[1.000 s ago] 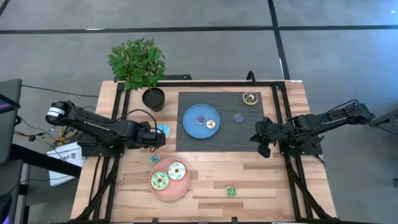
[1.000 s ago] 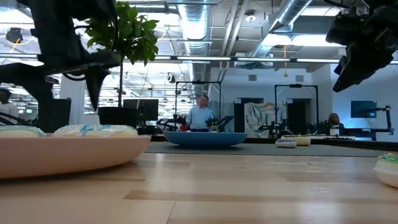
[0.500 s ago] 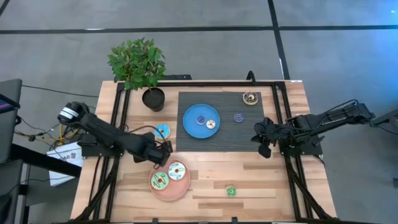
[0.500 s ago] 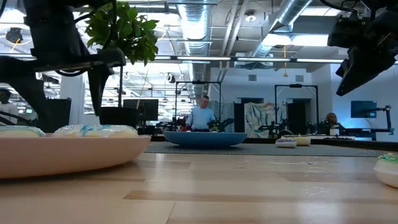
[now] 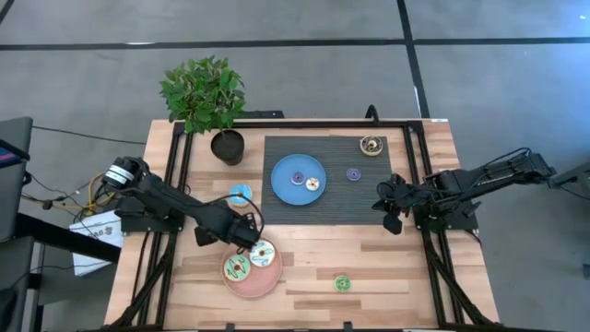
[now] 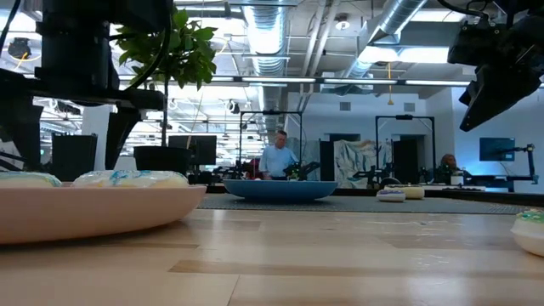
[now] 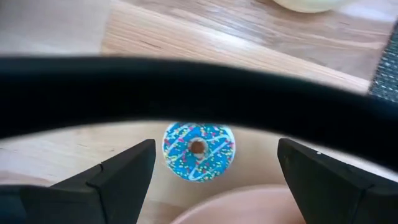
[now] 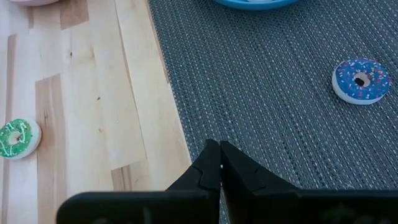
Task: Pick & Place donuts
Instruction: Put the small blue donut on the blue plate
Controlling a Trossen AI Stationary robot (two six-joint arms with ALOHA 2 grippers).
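Left gripper has swung toward the pink plate; jaws spread, straddling blue mini donut.

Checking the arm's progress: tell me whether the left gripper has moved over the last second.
Yes. In the high view the left gripper has travelled away from the potted plant toward the pink plate, and is now above a small blue donut.

9 donuts, 2 plates, 1 plant, 1 mat.
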